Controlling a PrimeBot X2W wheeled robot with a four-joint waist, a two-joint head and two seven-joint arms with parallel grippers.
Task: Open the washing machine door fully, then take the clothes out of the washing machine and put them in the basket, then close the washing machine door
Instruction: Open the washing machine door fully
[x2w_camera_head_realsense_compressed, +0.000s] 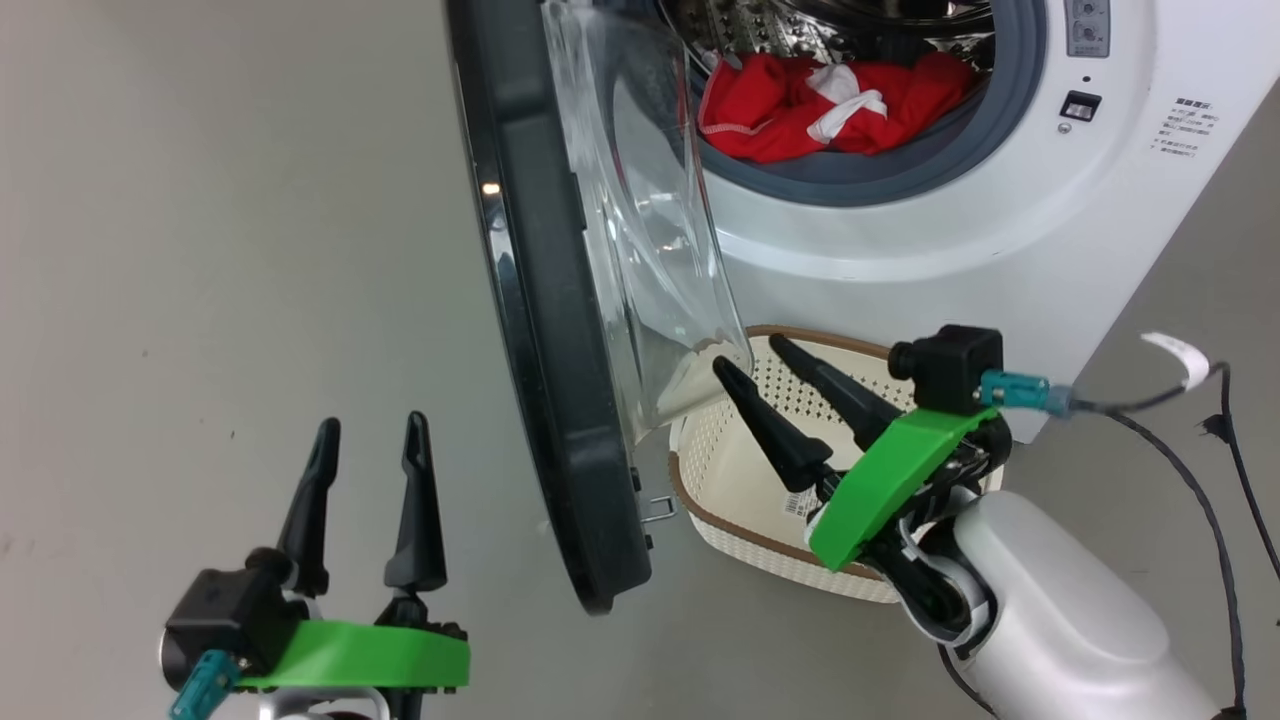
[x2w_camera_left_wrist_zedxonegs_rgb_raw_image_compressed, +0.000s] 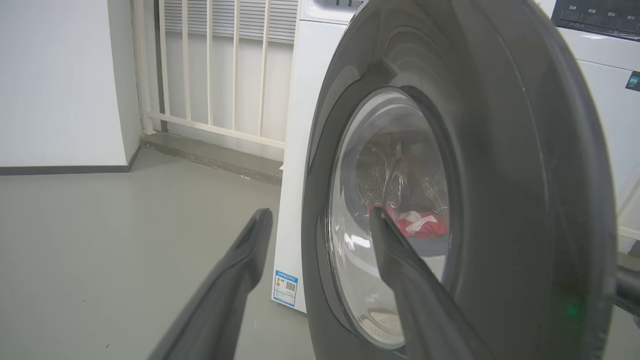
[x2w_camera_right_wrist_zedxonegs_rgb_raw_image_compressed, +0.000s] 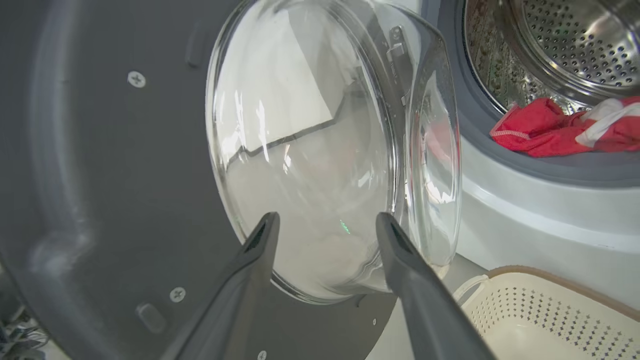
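Here, left end effector (x2w_camera_head_realsense_compressed: 372, 422) and right end effector (x2w_camera_head_realsense_compressed: 748, 352), both released, flanked black-rimmed round glass door (x2w_camera_head_realsense_compressed: 540, 300) opened for red clothes (x2w_camera_head_realsense_compressed: 780, 110).

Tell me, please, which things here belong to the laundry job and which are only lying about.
Belong to the job: washing machine door; washing machine; red clothes; basket.
Only lying about: white railing; white tag on a black cable.
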